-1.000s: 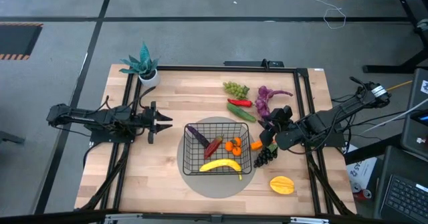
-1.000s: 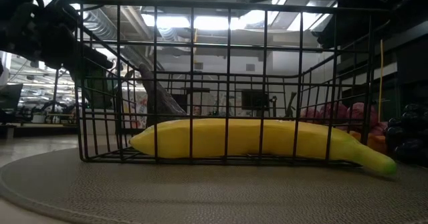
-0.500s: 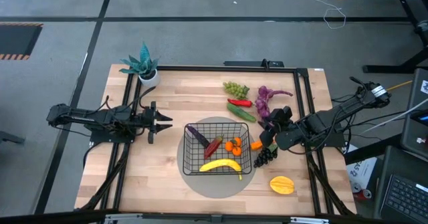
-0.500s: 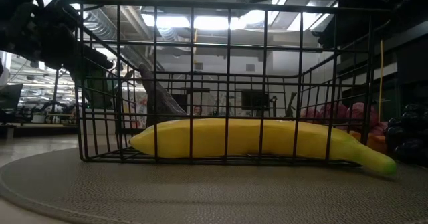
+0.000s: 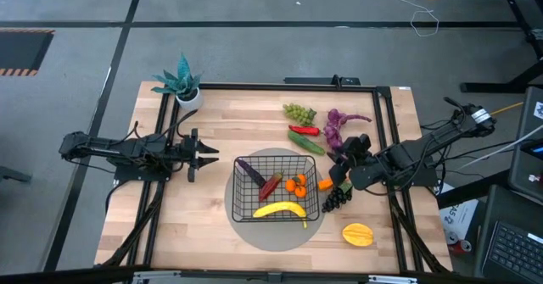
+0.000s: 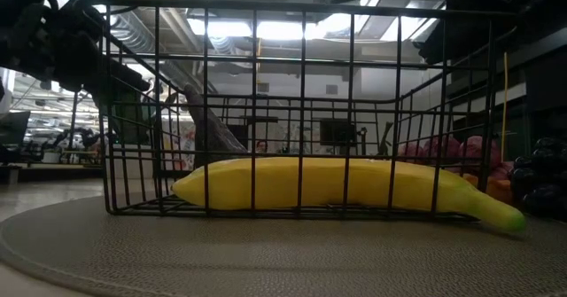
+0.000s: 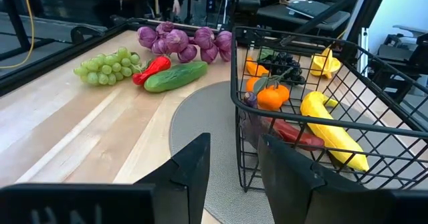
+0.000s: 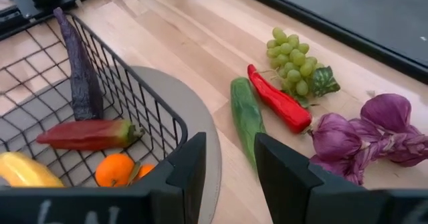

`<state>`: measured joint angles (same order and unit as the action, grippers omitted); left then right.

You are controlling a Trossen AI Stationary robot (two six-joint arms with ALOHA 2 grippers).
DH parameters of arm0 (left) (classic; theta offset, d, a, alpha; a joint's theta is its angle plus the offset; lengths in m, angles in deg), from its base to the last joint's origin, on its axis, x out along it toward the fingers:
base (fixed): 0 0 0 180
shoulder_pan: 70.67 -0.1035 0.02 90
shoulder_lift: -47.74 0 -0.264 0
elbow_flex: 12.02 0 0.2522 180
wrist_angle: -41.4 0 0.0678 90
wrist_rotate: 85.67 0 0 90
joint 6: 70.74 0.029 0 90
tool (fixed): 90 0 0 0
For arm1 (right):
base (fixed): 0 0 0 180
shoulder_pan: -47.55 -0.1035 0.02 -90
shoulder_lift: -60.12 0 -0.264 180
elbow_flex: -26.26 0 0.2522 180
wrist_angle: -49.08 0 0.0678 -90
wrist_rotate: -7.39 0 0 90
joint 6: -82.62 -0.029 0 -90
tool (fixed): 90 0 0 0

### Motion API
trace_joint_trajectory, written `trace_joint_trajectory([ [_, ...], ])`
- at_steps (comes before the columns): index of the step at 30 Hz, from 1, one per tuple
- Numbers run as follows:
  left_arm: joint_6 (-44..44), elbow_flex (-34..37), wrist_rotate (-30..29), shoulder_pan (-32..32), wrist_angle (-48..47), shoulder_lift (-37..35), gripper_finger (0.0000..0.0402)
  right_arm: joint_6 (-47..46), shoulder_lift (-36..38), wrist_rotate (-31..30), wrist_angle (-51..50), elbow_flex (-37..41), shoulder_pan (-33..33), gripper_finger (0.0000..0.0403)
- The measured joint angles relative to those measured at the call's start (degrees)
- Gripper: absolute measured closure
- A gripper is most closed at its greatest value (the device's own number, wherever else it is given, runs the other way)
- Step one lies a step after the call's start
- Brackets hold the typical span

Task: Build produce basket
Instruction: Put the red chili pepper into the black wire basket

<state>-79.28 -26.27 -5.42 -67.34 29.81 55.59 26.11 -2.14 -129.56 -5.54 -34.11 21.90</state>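
The black wire basket (image 5: 239,201) stands on a round grey mat at the table's middle. In it lie a yellow banana (image 5: 280,209), a purple eggplant (image 5: 249,170), a red pepper (image 5: 271,185) and oranges (image 5: 295,184). Green grapes (image 5: 299,112), a second red pepper (image 5: 304,130), a cucumber (image 5: 305,142) and red onions (image 5: 339,125) lie on the wood at the far right. A carrot (image 5: 325,183), dark grapes (image 5: 336,198) and a starfruit (image 5: 358,234) lie right of the basket. My left gripper (image 5: 208,155) is open, left of the basket. My right gripper (image 5: 339,171) is open above the carrot and dark grapes.
A teal potted plant (image 5: 180,82) stands at the far left corner. A black frame rail (image 5: 280,86) runs around the tabletop. The grey mat (image 5: 276,237) reaches past the basket toward the near edge. Bare wood shows at the near left.
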Motion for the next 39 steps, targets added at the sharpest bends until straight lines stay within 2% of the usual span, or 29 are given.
trace_joint_trajectory([
  [3,0.0,0.0,-0.02,0.0,0.0,0.0,0.028,0.8,0.0,0.36,1.57,0.0,2.2,0.0272],
  [6,0.0,0.0,-0.02,0.0,0.0,-0.02,0.028,5.73,0.0,2.54,4.44,-0.16,5.71,0.0272],
  [15,0.02,0.0,-0.02,0.01,0.0,0.0,0.028,25.9,0.02,17.15,10.28,-6.18,20.64,0.0272],
  [22,0.08,0.0,-0.03,0.0,0.0,0.0,0.028,32.89,-3.85,31.47,10.8,-14.69,31.52,0.0272],
  [25,0.09,0.0,-0.04,0.02,0.0,-0.02,0.028,39.15,-8.08,33.73,6.33,-19.57,34.83,0.0272],
  [29,0.09,0.0,-0.04,0.02,0.0,0.0,0.028,41.93,-14.17,33.57,-5.98,-24.94,38.97,0.0272],
  [32,0.07,0.0,-0.04,0.01,-0.01,0.0,0.028,42.62,-17.98,33.59,-11.62,-25.25,41.29,0.0272],
  [36,0.07,0.0,-0.04,0.02,0.0,0.0,0.028,48.13,-21.95,33.88,-13.46,-23.17,43.64,0.0272],
  [39,0.06,0.0,-0.04,0.02,0.0,-0.02,0.028,50.91,-24.79,37.69,-13.06,-22.34,45.51,0.0272],
])
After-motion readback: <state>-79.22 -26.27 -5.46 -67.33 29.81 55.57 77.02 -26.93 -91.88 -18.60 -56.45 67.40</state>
